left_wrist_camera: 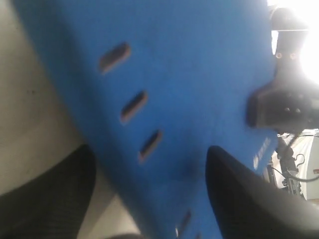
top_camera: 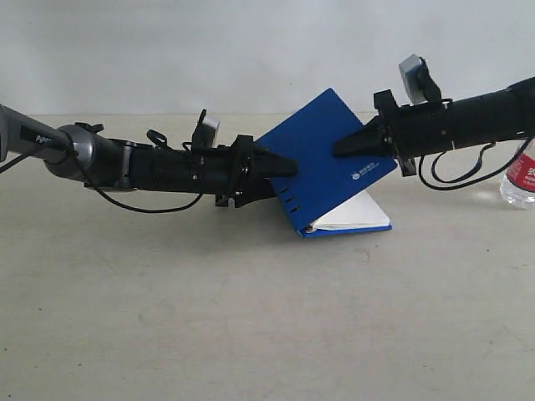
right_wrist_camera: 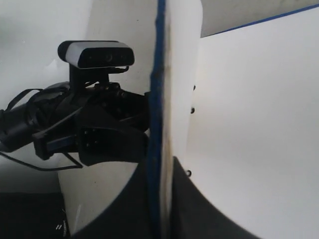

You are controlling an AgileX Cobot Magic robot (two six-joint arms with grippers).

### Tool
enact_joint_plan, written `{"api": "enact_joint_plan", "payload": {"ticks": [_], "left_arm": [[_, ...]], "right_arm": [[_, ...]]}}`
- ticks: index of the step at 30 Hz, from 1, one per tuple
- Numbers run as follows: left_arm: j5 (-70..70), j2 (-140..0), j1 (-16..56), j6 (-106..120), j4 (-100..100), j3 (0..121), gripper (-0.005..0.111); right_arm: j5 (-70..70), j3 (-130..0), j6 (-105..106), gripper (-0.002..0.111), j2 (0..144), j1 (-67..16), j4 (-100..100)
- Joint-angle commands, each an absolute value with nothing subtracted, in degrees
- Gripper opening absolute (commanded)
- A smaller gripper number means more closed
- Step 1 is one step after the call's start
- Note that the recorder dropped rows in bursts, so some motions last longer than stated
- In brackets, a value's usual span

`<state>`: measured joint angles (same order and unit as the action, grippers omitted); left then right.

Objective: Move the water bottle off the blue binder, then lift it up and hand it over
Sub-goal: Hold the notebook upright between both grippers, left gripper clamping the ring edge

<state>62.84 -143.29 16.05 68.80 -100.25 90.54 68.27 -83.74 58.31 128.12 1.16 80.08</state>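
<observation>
- Worktop (top_camera: pixel 251 317): carries the binder's lower half and the bottle.
- Blue binder (top_camera: pixel 322 150): cover tipped up steeply, white pages (top_camera: pixel 355 215) lying under it on the worktop.
- Right gripper (top_camera: pixel 343 149): pinched closed on the binder's free cover edge.
- Left gripper (top_camera: pixel 288 167): fingers straddle the binder's slotted spine edge; can't tell if they bite.
- Water bottle (top_camera: pixel 522 175): on the worktop, well apart from the binder, beyond the right gripper.
- Read: bottle-off step done, lift/handover in hand. Next: one gripper needs a sure hold before the other lets go.
</observation>
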Motion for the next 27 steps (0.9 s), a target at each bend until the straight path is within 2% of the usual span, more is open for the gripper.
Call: {"api": "enact_joint_plan", "payload": {"ticks": [1,7,19,25,27], "left_arm": [[61.3,-143.5,15.9,69.4,-99.9,90.5,0.059],[70.0,-143.5,15.9,69.4,-99.9,92.6,0.059],[70.0,-138.4,16.4,66.9,-99.9,96.7,0.059],[70.0,-137.3,19.6,70.2,-99.9,96.7,0.059],[70.0,-137.3,20.7,71.9,-99.9,96.7,0.055]], "right_arm": [[70.0,-84.0,59.5,0.0,128.1,-0.6,83.1],[70.0,-84.0,58.7,0.0,128.1,-1.1,82.7],[67.0,-84.0,56.5,0.0,128.1,-4.0,75.6],[64.0,-84.0,56.5,0.0,128.1,-5.1,72.7],[63.0,-84.0,56.5,0.0,128.1,-5.1,72.7]]}}
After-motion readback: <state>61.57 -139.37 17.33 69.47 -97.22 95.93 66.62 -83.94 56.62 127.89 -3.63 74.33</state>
